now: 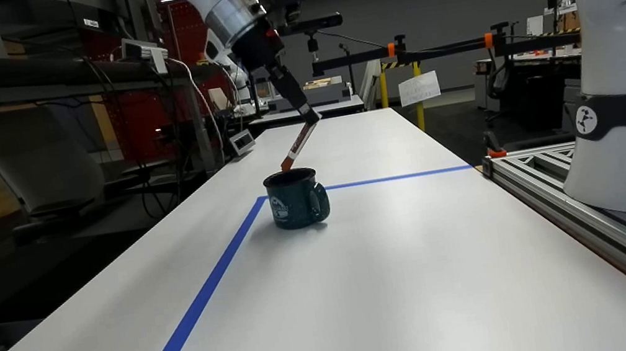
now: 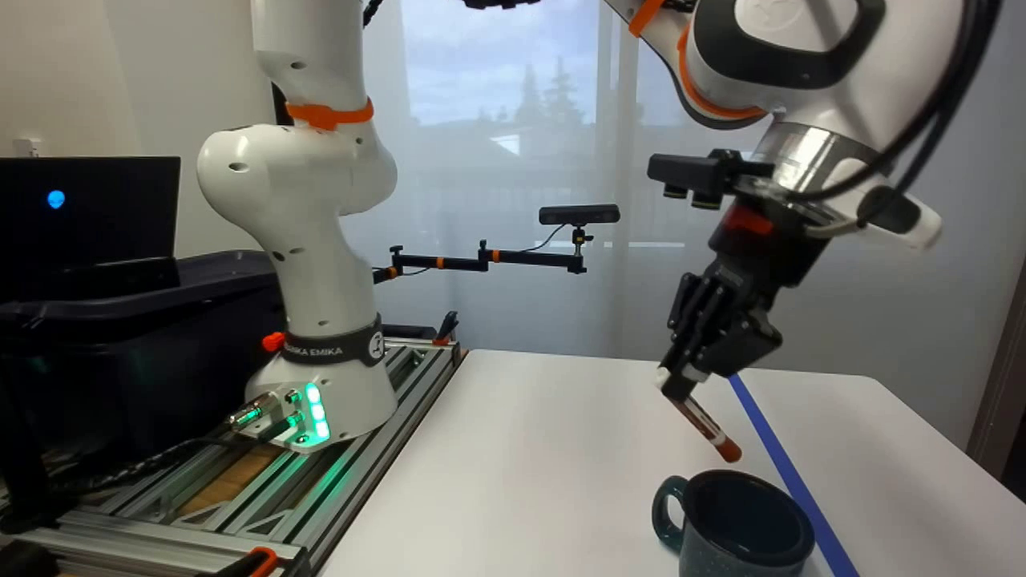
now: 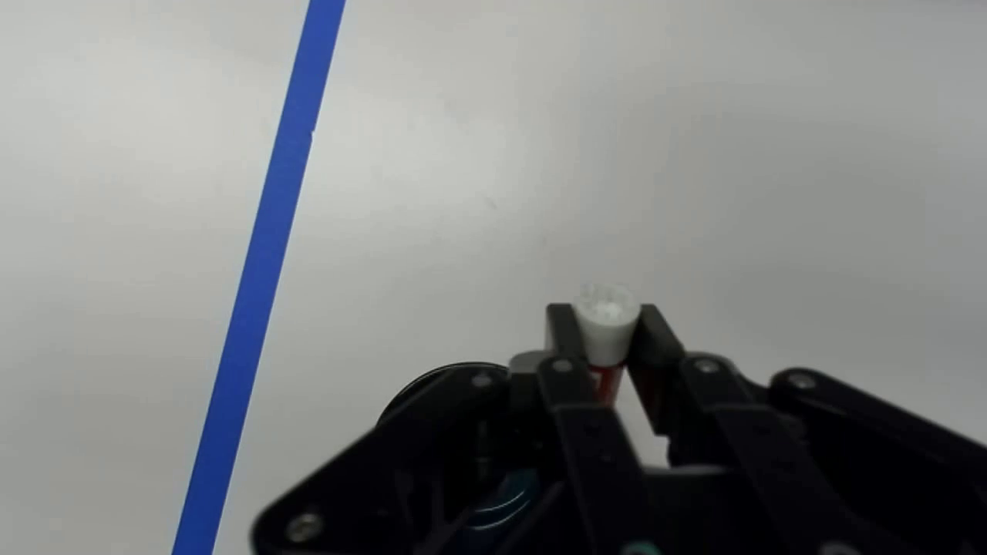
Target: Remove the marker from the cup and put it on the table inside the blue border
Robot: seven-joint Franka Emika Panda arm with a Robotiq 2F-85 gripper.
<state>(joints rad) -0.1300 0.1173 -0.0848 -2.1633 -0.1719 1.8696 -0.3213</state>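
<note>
"Holding what, under entry one?"

"One marker (image 2: 708,429) — red barrel, white end, red-brown end. My pincer (image 3: 608,331) grips it, both fingers (image 3: 565,333) closed on it by the white end."

"Attitude and place?"

"Tilted, white end uppermost. In the air above the table (image 1: 430,282), out of the cup (image 1: 292,205); in an exterior view a gap shows between its lower end and the cup's rim."

"Entry two, the cup?"

"Dark blue-green, one handle, pale emblem on the wall. Upright on the table, just inside a corner of the blue border (image 1: 207,289). Mostly hidden by my linkage in the wrist view."

"Entry three, the border?"

"Flat blue strip on a white top. Two runs meet at a corner near the cup in an exterior view; the wrist view gives one straight run, left of the marker."

"Surroundings?"

"My base (image 2: 353,393), white, green lights lit, on a metal frame (image 2: 377,457). One black camera (image 2: 579,214) on a jointed bar (image 2: 529,258). One black laptop (image 2: 88,208) — blue emblem on the lid. One grey chair (image 1: 37,156), off the table's side."
</note>
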